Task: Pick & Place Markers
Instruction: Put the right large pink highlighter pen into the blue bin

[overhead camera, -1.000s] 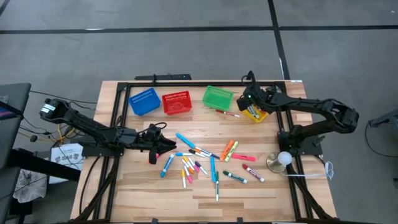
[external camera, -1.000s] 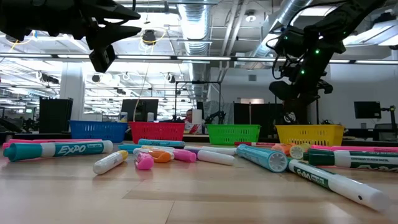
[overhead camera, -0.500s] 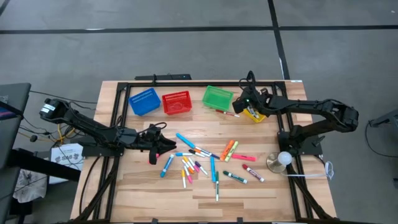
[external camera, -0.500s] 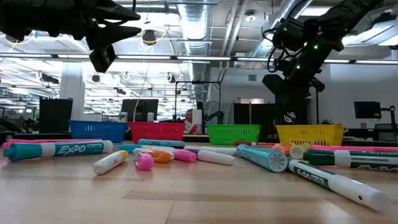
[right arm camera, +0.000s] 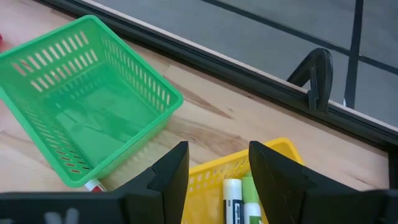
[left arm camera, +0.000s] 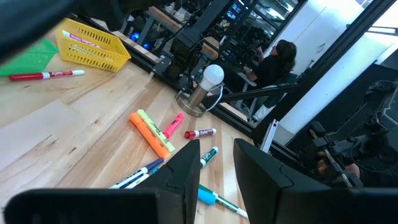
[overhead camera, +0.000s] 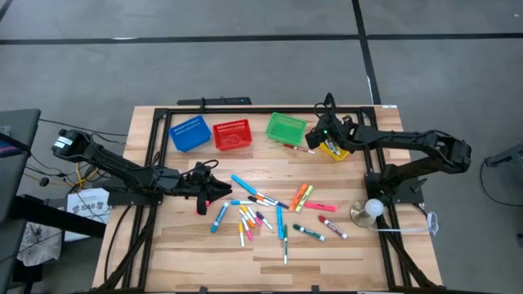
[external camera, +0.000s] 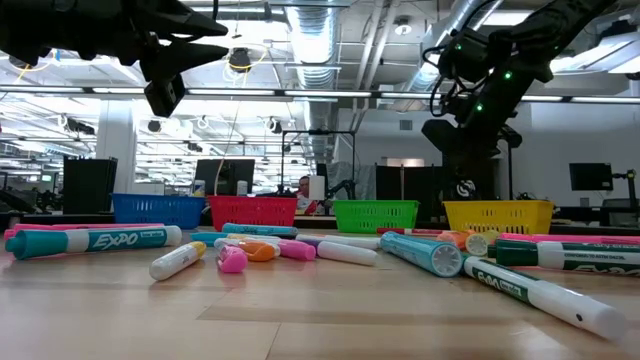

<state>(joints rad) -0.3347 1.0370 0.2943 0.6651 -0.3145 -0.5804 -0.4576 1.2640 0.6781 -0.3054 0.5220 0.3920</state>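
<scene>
Right hand [right arm camera: 214,180]: we saw it spread, empty, above the yellow basket [overhead camera: 334,150], upper right.
Left hand [left arm camera: 216,174]: we saw it parted, empty, left of the markers [overhead camera: 274,212] on the bench [overhead camera: 327,253].

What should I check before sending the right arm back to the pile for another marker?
1. Right gripper empty: ok. Its fingers stand apart with nothing between them, above the yellow basket.
2. Last drop landed: ok. Two markers, one white and one green, lie inside the yellow basket.
3. Stray marker: not ok. A red-capped marker lies on the table beside the green basket, outside any basket.
4. Green basket contents: ok, it looks empty in the right wrist view.
5. Pile reachable: ok. The loose markers lie spread at table centre.
6. Left gripper clear of the pile: cannot tell. It hovers at the pile's left edge, with nothing held.
</scene>
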